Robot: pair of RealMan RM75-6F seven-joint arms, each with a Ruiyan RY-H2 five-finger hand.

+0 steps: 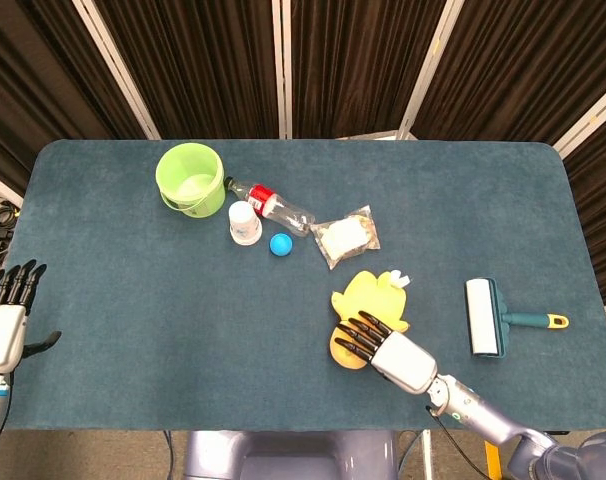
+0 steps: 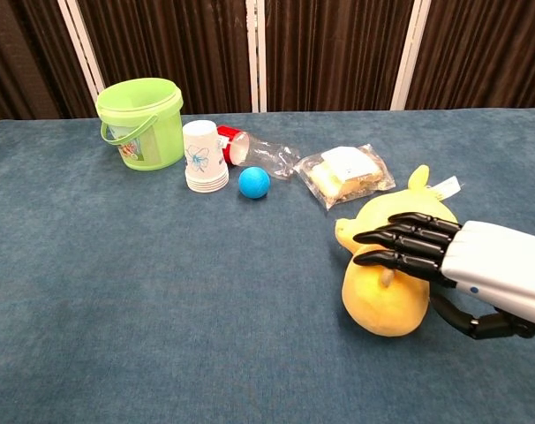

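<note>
The right hand (image 2: pixel 444 261) is at the near right of the counter (image 1: pixel 133 300), with dark fingers (image 2: pixel 400 249) extended and spread over the top of the yellow plush toy (image 2: pixel 387 283). The thumb curls below the palm on the right side of the toy. The fingers lie on or just above the plush; contact cannot be confirmed, and nothing is gripped. In the head view the right hand (image 1: pixel 388 345) covers the near end of the yellow plush toy (image 1: pixel 368 300), which lies flat near the front edge, right of centre.

The left hand (image 1: pixel 5 320) is at the near left edge, off the counter, fingers straight and apart, holding nothing.

Judgement on a grasp of the toy: the body is soft and rounded, so the fingers should wrap well down its far side while the thumb closes from the near side. A shallow pinch on the crown is likely to slip or only dent the fabric.

A lint roller (image 1: pixel 486 318) lies right of the toy, well apart. Further back lie a bagged snack (image 2: pixel 342 175), a blue ball (image 2: pixel 254 182) and a stack of paper cups (image 2: pixel 205 156), then a toppled clear bottle (image 2: pixel 263 150) touching or just behind the cups. Farthest left stands a green bucket (image 2: pixel 142 122).
</note>
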